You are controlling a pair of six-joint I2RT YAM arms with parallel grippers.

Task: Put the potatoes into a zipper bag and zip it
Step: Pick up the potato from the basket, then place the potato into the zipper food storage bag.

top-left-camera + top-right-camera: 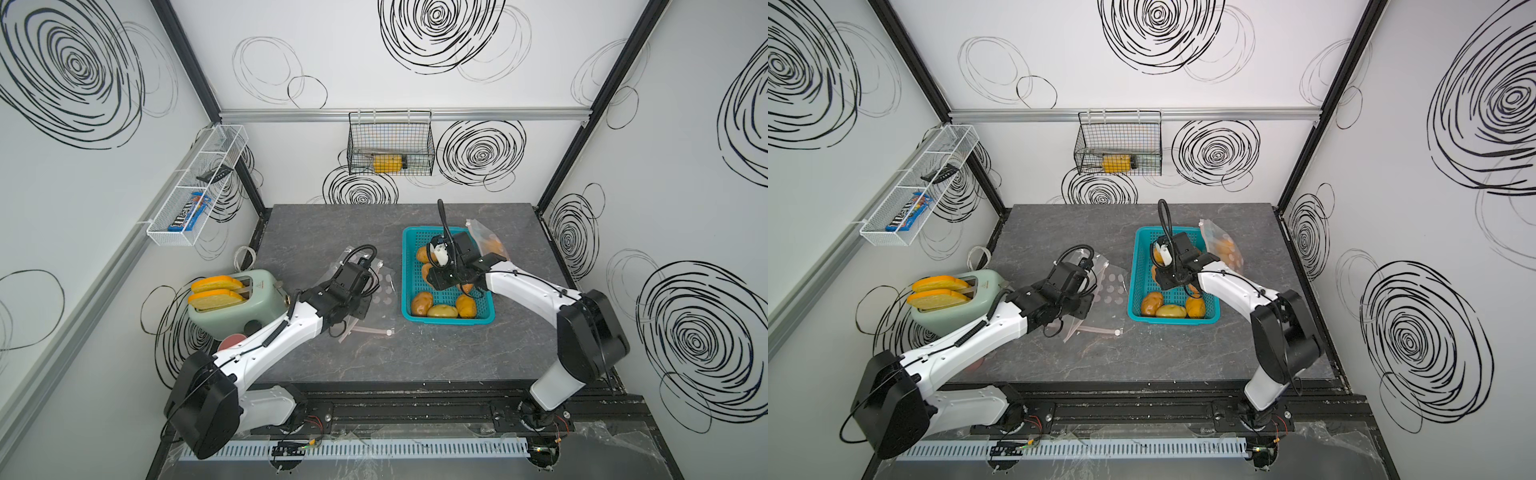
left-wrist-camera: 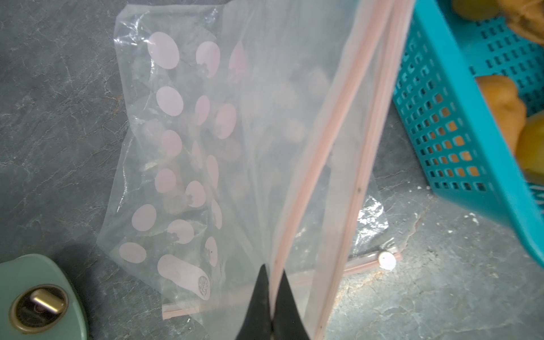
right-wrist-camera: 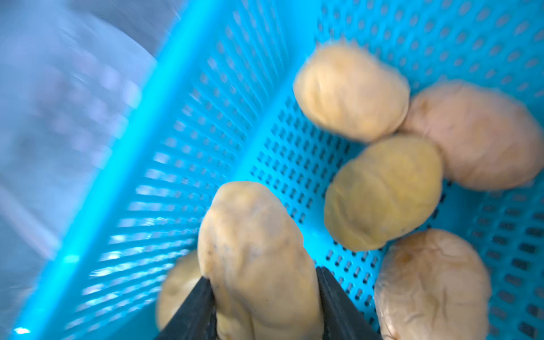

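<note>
A teal basket (image 1: pixel 449 319) right of the table's middle holds several orange-brown potatoes (image 1: pixel 442 311). My right gripper (image 3: pixel 263 273) is down inside the basket, and its black fingers press on both sides of one long potato (image 3: pixel 253 235). Other potatoes (image 3: pixel 382 194) lie beside it. Left of the basket, my left gripper (image 2: pixel 273 270) is shut on the pink zip edge of a clear zipper bag (image 2: pixel 265 117) with pale pink dots. It holds that edge up off the table. Another clear bag (image 1: pixel 488 243) with potatoes in it lies behind the basket's far right corner.
A mint-green toaster (image 1: pixel 232 303) with two toast slices stands at the table's left edge, close to my left arm. A second flat bag with a white slider (image 2: pixel 387 260) lies under the held one. A black wire basket (image 1: pixel 390 145) and a white wire shelf (image 1: pixel 199 187) hang on the walls.
</note>
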